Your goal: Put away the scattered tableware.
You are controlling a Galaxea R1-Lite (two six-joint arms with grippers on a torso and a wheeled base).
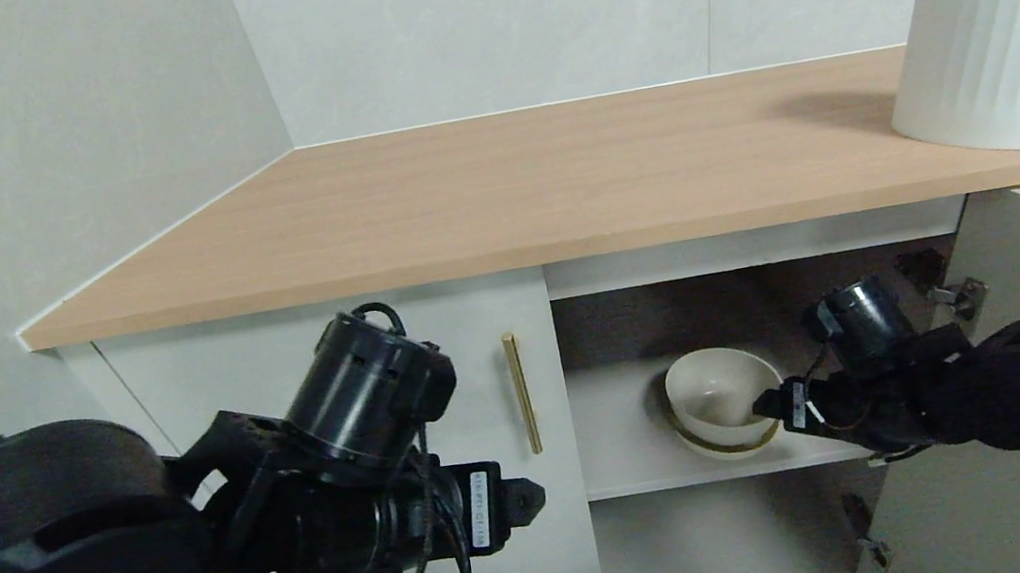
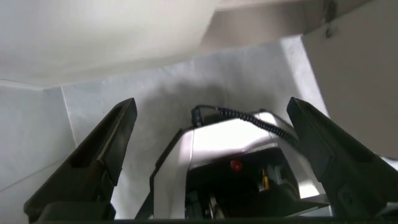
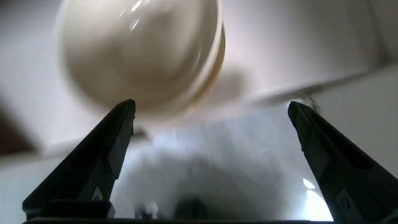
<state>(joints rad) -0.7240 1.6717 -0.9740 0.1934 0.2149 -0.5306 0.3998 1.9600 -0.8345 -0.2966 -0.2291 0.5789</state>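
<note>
Bowl (image 1: 713,393) (image 3: 140,53): cream, upright, on the upper shelf (image 1: 626,456) of the open cupboard under the worktop (image 1: 505,186); rests on a darker-rimmed dish, kind unclear
Right gripper (image 1: 769,406) (image 3: 210,106): inside the cupboard, at the bowl's right rim; fingers spread wide, holding nothing
Left gripper (image 1: 527,501) (image 2: 211,102): low, before the closed left door (image 1: 512,569), below its gold handle (image 1: 521,391); fingers spread wide, holding nothing
White ribbed cylinder (image 1: 996,17): standing on the worktop, far right

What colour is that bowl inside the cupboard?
The bowl is cream; the head view shows it best.
</note>
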